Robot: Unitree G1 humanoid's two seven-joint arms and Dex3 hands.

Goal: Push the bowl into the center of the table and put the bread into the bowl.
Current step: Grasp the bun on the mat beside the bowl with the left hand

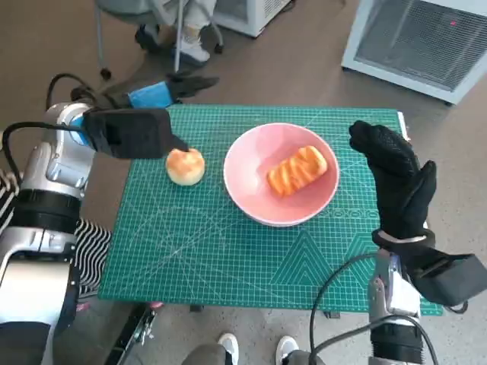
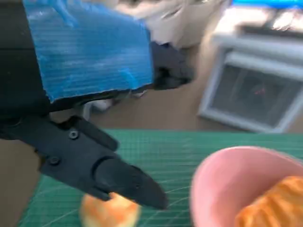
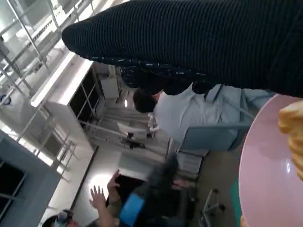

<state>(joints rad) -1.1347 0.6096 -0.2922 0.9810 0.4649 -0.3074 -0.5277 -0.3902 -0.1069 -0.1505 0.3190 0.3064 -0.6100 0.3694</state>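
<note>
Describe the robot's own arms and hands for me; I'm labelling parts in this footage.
The left hand is black with bright blue tape over its back; the right hand wears a black knitted glove. Both forearms are pale silver-white with black bands, and black box-shaped wrist units sit behind each hand. Black cables loop beside the left forearm and the right forearm.
</note>
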